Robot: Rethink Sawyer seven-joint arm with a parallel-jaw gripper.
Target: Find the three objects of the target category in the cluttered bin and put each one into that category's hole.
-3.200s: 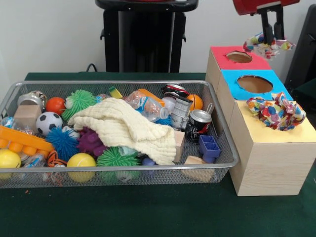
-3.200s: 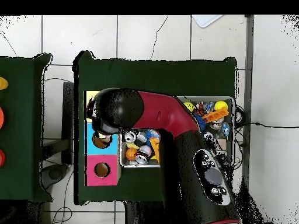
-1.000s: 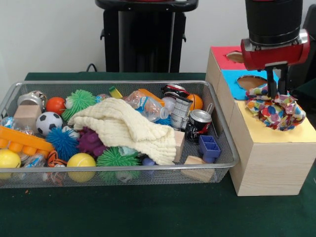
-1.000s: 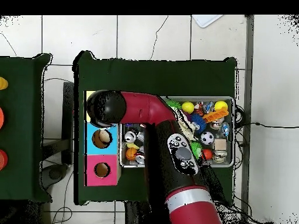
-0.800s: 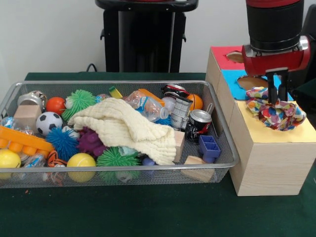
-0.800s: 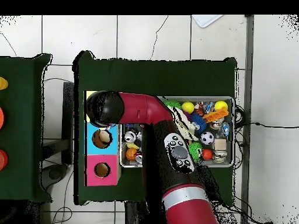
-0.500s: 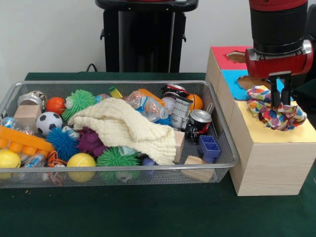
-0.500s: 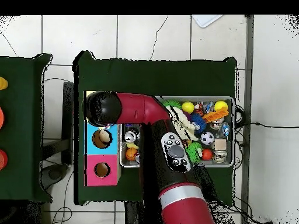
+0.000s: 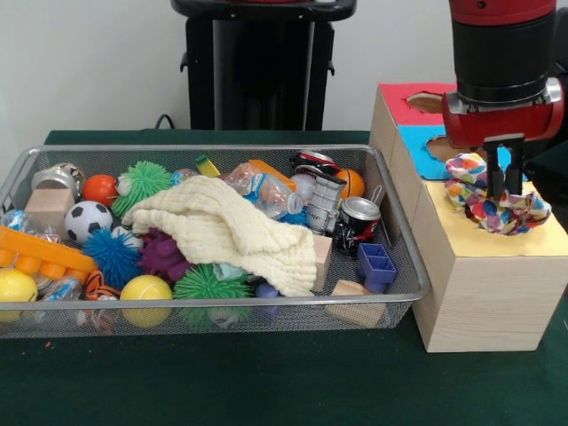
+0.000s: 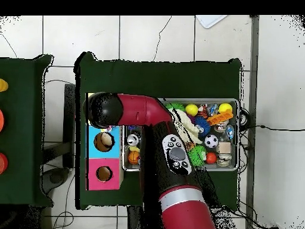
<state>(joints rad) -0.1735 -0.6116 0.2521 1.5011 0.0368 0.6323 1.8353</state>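
Pressing down with gripper [image 9: 497,182] fingers closed narrowly into the dotted fabric piece [image 9: 497,204], bunched directly beneath on the yellow-topped box [image 9: 541,241]; wire bin [image 9: 404,257] well off to the side.

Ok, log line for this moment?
tool: over yellow box top, state unclear | dotted fabric: on yellow box top under tool | bin: cluttered
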